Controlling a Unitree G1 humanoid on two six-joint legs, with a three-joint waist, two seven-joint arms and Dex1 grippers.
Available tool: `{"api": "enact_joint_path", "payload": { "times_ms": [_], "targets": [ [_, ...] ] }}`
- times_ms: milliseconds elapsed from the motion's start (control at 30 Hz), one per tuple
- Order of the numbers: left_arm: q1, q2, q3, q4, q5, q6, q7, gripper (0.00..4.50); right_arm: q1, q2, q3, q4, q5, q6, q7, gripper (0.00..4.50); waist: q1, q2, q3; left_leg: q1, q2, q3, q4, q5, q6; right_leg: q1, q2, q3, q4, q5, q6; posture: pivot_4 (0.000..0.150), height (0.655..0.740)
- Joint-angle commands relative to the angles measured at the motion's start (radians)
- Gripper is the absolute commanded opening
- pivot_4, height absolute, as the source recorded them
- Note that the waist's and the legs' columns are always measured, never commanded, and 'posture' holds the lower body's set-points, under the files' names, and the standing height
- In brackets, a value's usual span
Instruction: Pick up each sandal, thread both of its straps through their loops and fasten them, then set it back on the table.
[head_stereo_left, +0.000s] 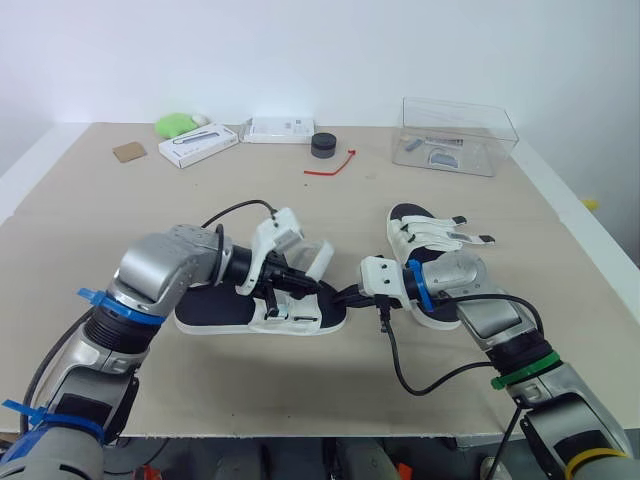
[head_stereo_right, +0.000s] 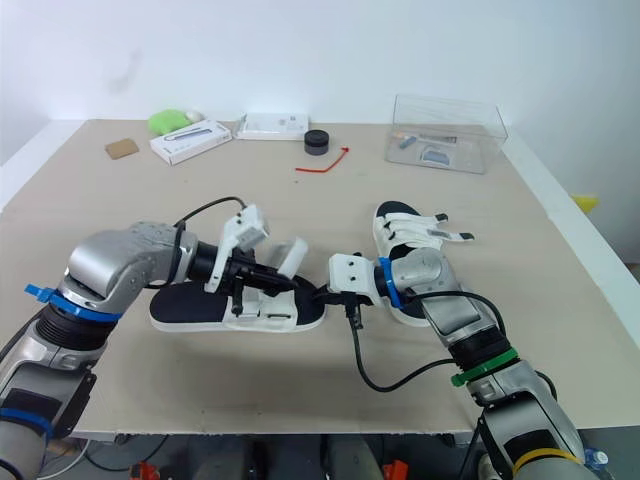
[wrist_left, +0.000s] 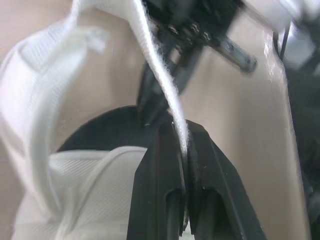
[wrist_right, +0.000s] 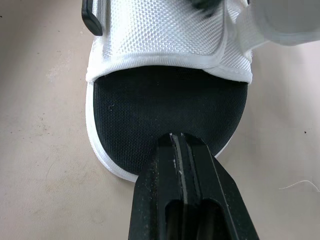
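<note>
1. Table (head_stereo_left: 90, 230): beige, with both sandals lying on it.
2. Near sandal (head_stereo_left: 215, 308): flat on the table between the two grippers, toe toward the right one.
3. Second sandal (head_stereo_left: 425, 232): on the table just beyond the right arm, strap ends sticking out sideways.
4. Right gripper (wrist_right: 179, 142): fingers together, tip on the near sandal's toe.
5. Left gripper (wrist_left: 184, 145): clamped on the near sandal's white strap (wrist_left: 155, 70).

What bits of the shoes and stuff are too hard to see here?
- Whether the strap is through its loop: left wrist view, blurred, left gripper in front.
- Second sandal's near end: eye views, right arm covers it.
- What's inside the clear box: eye views, too small.
</note>
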Motion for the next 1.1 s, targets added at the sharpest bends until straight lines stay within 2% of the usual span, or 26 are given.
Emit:
{"api": "enact_joint_path", "payload": {
  "times_ms": [33,267,400,733,1100],
  "targets": [
    [-0.024,-0.042,0.166,0.072,-0.11,0.145,0.048,0.01,0.018,-0.014,0.018,0.029,-0.045,0.01,-0.002,0.0,0.0,0.0,0.0,0.0,0.0,0.0,0.0,0.0,0.0,0.0,0.0,0.0,0.0,0.0,0.0,0.15,0.74],
    [-0.013,-0.09,0.293,0.056,-0.238,0.332,0.109,0.01,0.022,-0.015,0.02,0.025,-0.044,0.008,0.001,0.0,0.0,0.0,0.0,0.0,0.0,0.0,0.0,0.0,0.0,0.0,0.0,0.0,0.0,0.0,0.0,0.15,0.74],
    [0.038,-0.082,0.283,-0.015,-0.276,0.381,0.128,0.01,0.022,-0.016,0.021,0.024,-0.044,0.01,0.002,0.0,-0.001,0.0,0.0,0.0,0.0,0.0,0.0,0.0,0.0,0.0,-0.001,0.001,0.0,0.0,0.0,0.15,0.74],
    [0.198,-0.113,0.229,-0.095,-0.236,0.209,0.198,0.01,0.028,-0.017,0.017,0.017,-0.043,0.017,-0.003,0.0,0.0,0.0,0.0,0.0,0.0,-0.001,0.0,0.001,-0.001,0.0,-0.002,0.002,0.0,0.001,-0.001,0.15,0.74],
    [0.155,-0.155,0.203,-0.007,-0.207,0.114,0.233,0.01,0.032,-0.018,0.01,0.014,-0.046,0.024,-0.002,0.0,0.002,0.0,0.0,0.001,-0.004,-0.002,0.0,0.002,-0.001,0.003,-0.005,0.0,0.0,0.001,0.0,0.15,0.74]
  ]
}}
